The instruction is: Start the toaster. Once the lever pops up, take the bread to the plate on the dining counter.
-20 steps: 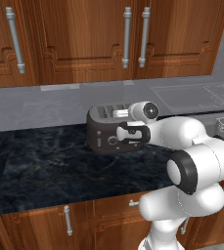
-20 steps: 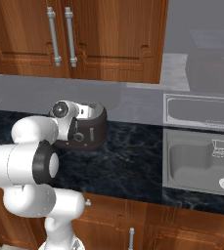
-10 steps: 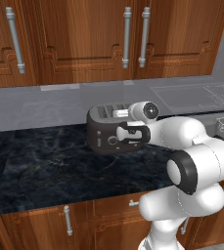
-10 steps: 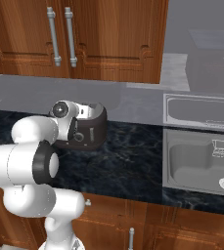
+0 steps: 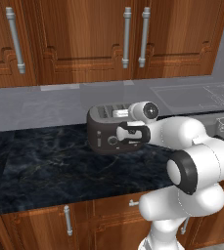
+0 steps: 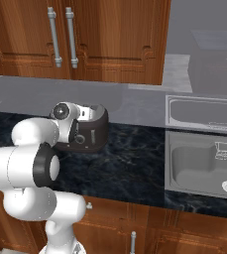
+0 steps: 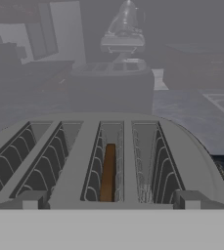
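Observation:
The dark grey toaster (image 5: 101,133) stands on the narrow black counter near the wall, and it appears from the other side in the right base view (image 6: 96,125). My gripper (image 5: 127,133) is pressed up against the toaster's front, near its middle, pointing toward the wall. Seen from the right, the arm (image 6: 77,133) covers only the left part of that front face. The hand view looks level across the toaster's top (image 7: 86,146), and the thin brown bread (image 7: 108,173) stands in the third slot from the left. The fingertips (image 7: 30,199) sit far apart at the near rim, so the gripper is open and holds nothing. The plate and the dining counter are out of view.
The black marbled counter (image 5: 50,166) runs left of the toaster to its front edge. A steel sink (image 6: 199,163) lies to the right. Wood wall cabinets with metal handles (image 5: 127,36) hang above, and drawers (image 5: 67,219) sit below the counter.

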